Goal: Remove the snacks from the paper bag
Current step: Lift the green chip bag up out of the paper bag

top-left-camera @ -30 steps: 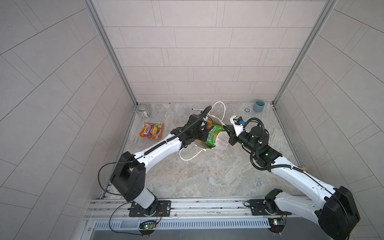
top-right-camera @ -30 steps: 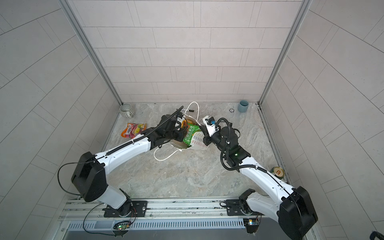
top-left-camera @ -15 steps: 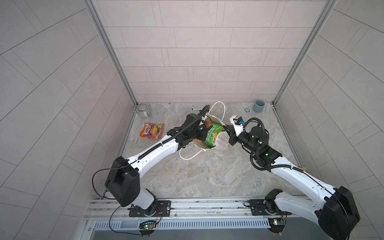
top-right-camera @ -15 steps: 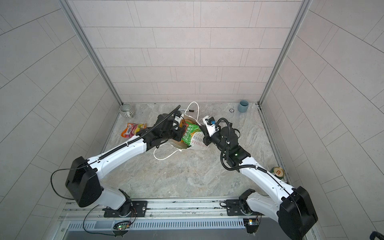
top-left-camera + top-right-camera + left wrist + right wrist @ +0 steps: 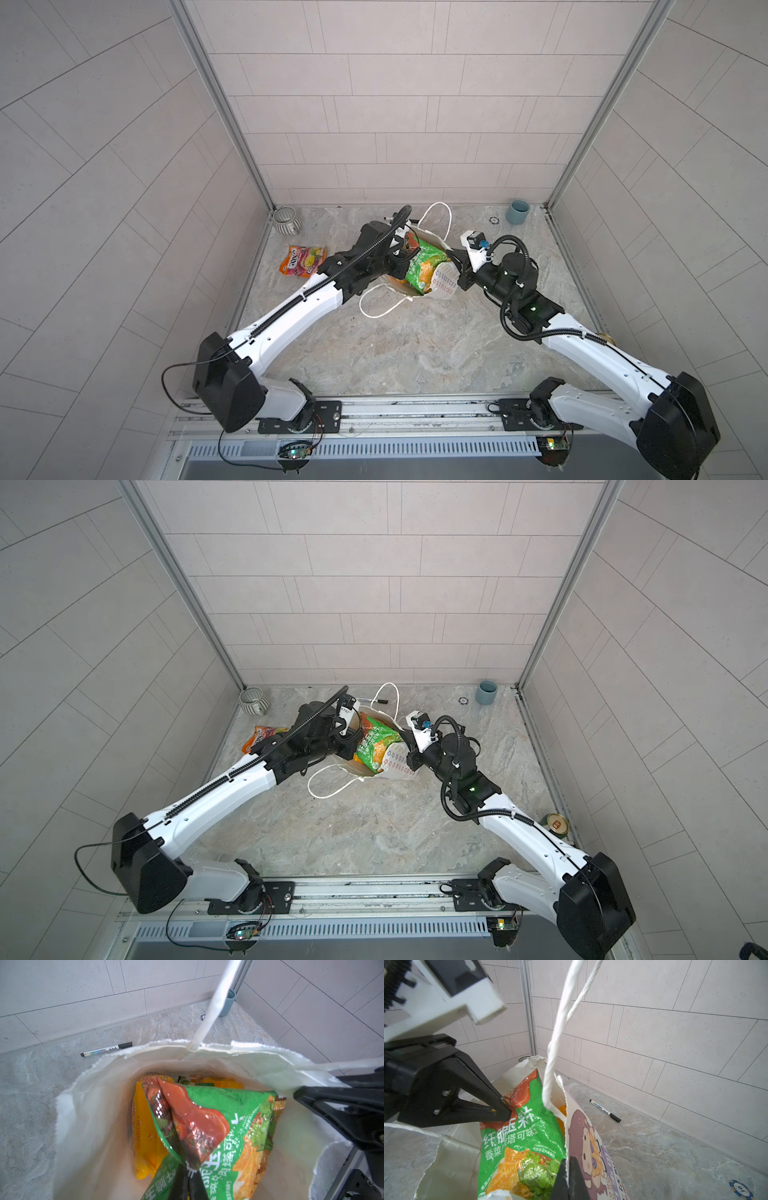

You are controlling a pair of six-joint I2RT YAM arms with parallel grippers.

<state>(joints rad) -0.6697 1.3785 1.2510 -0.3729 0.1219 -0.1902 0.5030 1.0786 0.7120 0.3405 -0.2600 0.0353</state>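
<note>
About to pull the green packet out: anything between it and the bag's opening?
Nothing visible blocks it. The left gripper is shut on the top of the green packet, at the mouth of the paper bag. The cord handle and a yellow packet are close beside it; the right gripper pinches the bag's wall.

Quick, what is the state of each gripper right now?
Left gripper: closed, holding the green snack packet by its top edge.
Right gripper: closed, pinching the rim of the paper bag.

Robot lab cell; tiled walls (image 5: pixel 395 104)
</note>
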